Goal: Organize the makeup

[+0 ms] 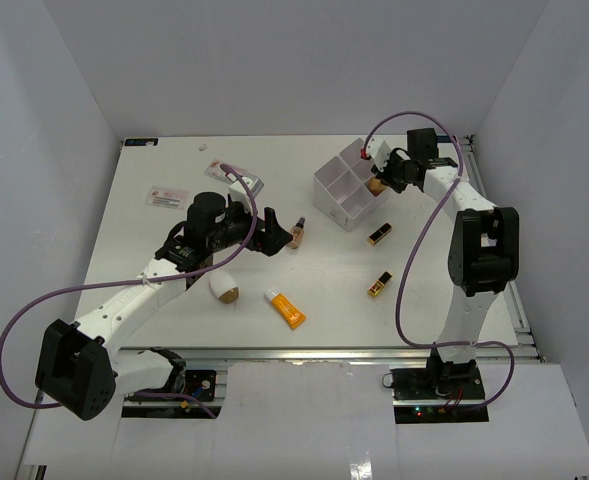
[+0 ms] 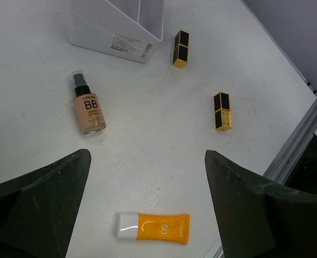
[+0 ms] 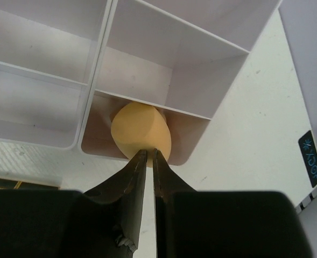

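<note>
**Colleague:** What's the right gripper (image 3: 147, 154) doing?

**Me:** I see its fingers pressed nearly together, with only a slit between them. The tips meet the near edge of the tan sponge (image 3: 140, 130). That sponge sits in the compartment straight ahead of them, a corner cell of the white six-compartment box (image 3: 163, 51). Whether any of the sponge is nipped between the tips, I can't tell from my feed.

**Colleague:** And the left?

**Me:** The left gripper (image 2: 147, 156) is spread wide and holds nothing, hanging over the table (image 2: 266, 80). Closest to it, on the wrist side of the gap, the orange tube (image 2: 161, 228) lies flat. Its white cap points toward the finger on the left of my wrist view. Ahead on that same side, the BB cream bottle (image 2: 88, 110) lies on its side with its dark cap pointing away. Ahead toward the other finger lies the nearer lipstick tube (image 2: 222, 110). Beyond it, the farther lipstick tube (image 2: 181, 48) lies just beside the box wall (the one with the label sticker).

**Colleague:** The other sponge?

**Me:** Only my overhead camera shows it. The white sponge (image 1: 224, 288) lies behind the left gripper, beside the forearm and near the orange tube without touching it.
</note>
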Tool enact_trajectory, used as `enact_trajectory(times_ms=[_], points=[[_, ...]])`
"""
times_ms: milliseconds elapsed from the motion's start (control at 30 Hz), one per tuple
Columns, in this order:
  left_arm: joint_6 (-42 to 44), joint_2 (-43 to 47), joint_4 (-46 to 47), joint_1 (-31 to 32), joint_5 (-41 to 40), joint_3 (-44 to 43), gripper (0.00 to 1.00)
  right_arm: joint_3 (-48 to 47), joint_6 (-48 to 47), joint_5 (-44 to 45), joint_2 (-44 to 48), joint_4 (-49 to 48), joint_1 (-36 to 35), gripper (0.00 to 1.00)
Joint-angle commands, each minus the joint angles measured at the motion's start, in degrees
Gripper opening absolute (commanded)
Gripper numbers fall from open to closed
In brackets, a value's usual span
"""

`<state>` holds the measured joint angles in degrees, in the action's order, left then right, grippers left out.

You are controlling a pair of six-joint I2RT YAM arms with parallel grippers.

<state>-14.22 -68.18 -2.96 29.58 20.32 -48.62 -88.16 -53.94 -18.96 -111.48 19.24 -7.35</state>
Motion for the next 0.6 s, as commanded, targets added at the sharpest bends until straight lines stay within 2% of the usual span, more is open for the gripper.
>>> enact_trajectory(times_ms=[0, 367, 567], points=[[0.51, 0.79, 0.50, 0.04, -0.09, -1.40, 0.98, -2.36, 2.75, -1.95, -1.31, -2.08, 0.06, 0.16], [0.59, 0.60, 0.50, 0.04, -0.19, -1.39, 0.98, -3.07, 1.41, -0.64, -3.74, -1.66, -0.91, 0.17], [0.59, 0.68, 0.50, 0.04, -0.33, -1.39, 0.98, -2.87, 2.38, -0.73, -1.23, -2.49, -0.91, 0.19]])
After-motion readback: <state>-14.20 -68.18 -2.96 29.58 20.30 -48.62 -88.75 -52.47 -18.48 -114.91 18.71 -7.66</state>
